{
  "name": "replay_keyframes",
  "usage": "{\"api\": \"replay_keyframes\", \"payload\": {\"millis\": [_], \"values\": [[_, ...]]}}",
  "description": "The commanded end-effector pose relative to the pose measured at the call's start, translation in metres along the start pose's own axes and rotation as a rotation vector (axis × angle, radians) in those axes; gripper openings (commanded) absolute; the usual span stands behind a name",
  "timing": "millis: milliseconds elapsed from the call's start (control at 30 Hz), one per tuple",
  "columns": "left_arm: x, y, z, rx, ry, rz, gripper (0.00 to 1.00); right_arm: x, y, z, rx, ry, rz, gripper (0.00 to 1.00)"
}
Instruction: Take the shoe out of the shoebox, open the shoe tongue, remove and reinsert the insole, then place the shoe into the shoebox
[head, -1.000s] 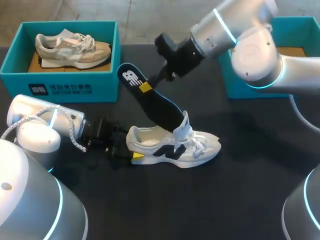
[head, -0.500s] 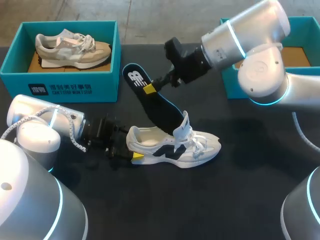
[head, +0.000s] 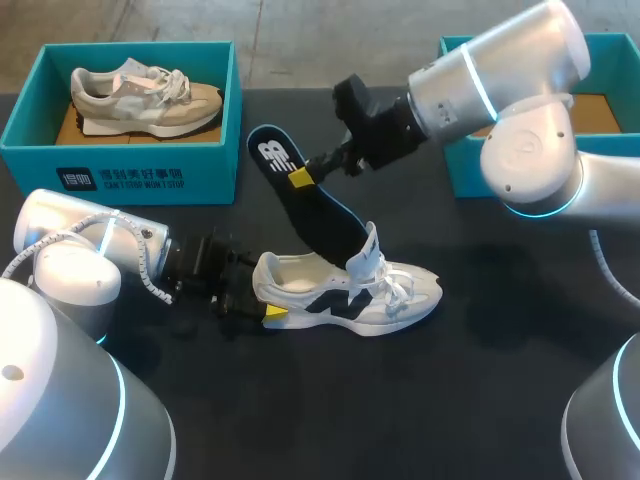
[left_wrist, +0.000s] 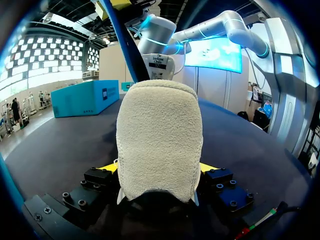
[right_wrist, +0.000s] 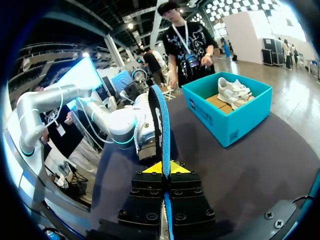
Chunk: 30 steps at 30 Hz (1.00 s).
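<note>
1. At the middle of the head view, the white shoe (head: 345, 292) stands on its sole on the black table (head: 480, 390), toe toward the right.
2. The left gripper (head: 265, 300) comes in from the lower left and is clamped on the shoe's heel. In the left wrist view the fleecy heel (left_wrist: 160, 140) sits between the yellow tips, touching both.
3. The dark insole (head: 310, 205) slants toward the upper left, its lower end inside the shoe behind the raised tongue (head: 368, 250).
4. The right gripper (head: 298, 177) pinches the insole near its upper end. In the right wrist view both tips press its blue edge (right_wrist: 161, 125).
5. At upper left a teal box (head: 120, 160) holds a beige shoe (head: 145, 98). A second teal box (head: 462, 175) sits at upper right.
</note>
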<state>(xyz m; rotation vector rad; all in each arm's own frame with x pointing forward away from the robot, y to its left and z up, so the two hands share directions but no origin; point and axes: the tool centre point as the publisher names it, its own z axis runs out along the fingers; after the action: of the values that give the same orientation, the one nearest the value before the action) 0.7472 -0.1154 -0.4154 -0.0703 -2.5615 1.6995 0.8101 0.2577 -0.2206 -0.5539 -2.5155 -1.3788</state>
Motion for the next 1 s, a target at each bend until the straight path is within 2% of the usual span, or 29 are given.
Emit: {"api": "replay_keyframes", "payload": {"millis": [33,367,733,1000], "values": [[0.0,0.003,0.0,-0.003,-0.001,0.0,0.0,0.001,0.0,0.001,0.0,-0.003,0.001,0.0],[0.0,0.003,0.0,-0.003,-0.001,0.0,0.0,0.001,0.0,0.001,0.0,-0.003,0.001,0.0],[0.0,0.003,0.0,-0.003,-0.001,0.0,0.0,0.006,0.039,-0.016,-0.188,0.084,0.031,0.0],[0.0,0.003,0.0,-0.003,-0.001,0.0,0.0,0.018,0.062,-0.027,-0.255,0.106,0.075,0.0]]}}
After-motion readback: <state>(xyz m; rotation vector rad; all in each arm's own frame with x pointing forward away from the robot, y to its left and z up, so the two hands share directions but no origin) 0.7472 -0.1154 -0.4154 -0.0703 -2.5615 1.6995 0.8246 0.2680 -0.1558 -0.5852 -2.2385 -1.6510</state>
